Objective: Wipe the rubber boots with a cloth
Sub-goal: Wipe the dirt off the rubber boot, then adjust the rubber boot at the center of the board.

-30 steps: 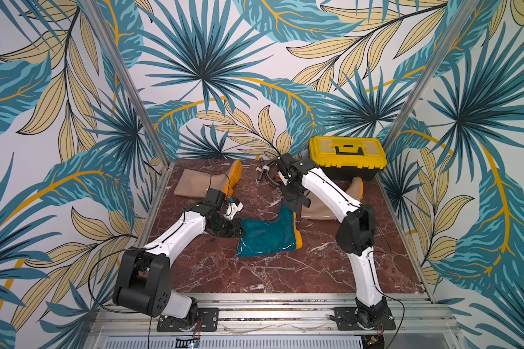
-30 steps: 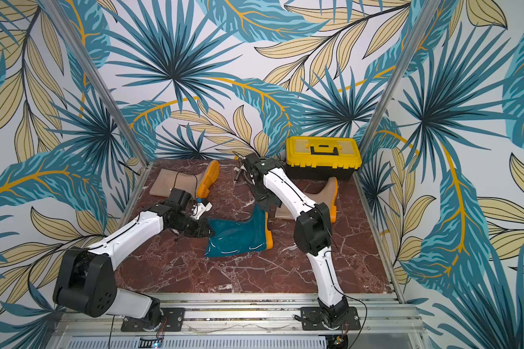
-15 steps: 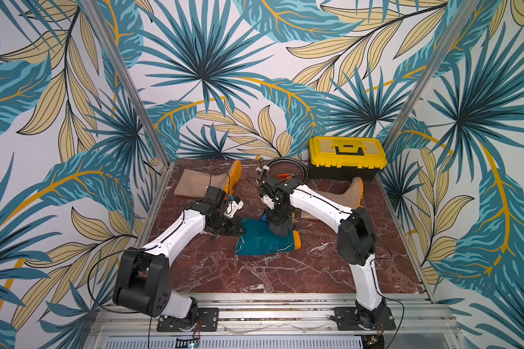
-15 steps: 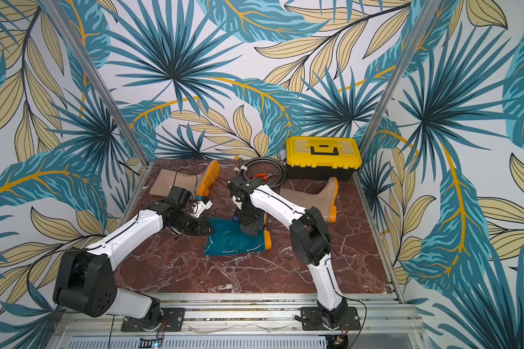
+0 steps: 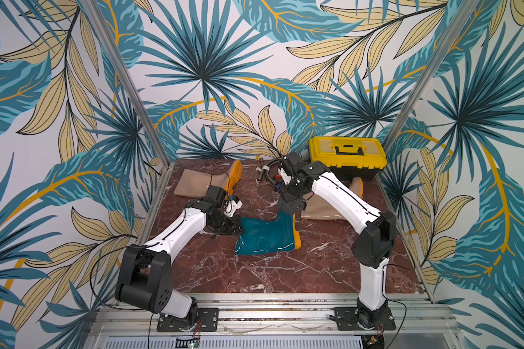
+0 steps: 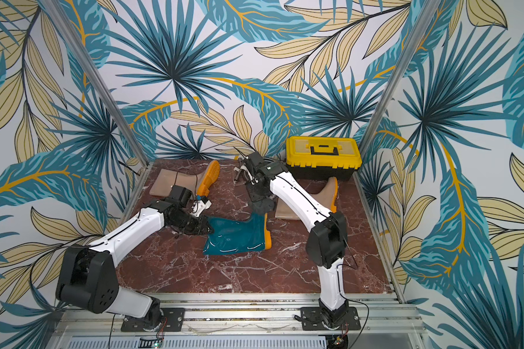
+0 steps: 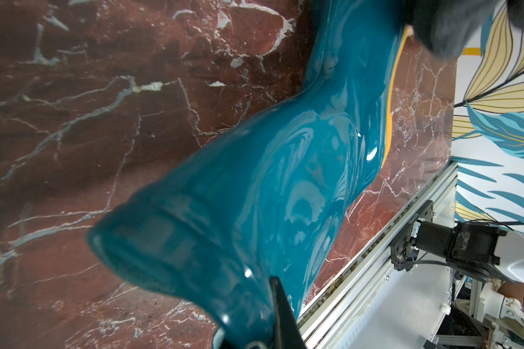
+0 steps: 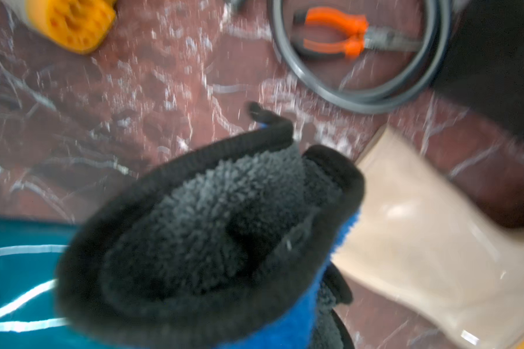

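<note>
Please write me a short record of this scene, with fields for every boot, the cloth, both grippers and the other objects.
teal boot: on its side, mid marble table
back-left beige boot: on its side, orange sole showing
right-side beige boot: on its side, partly under the arm
cloth: dark, fluffy, at the teal boot's toe
left gripper: shut on the teal boot's shaft rim
right gripper: shut on the cloth
others: yellow toolbox, orange pliers, grey hose coil
</note>
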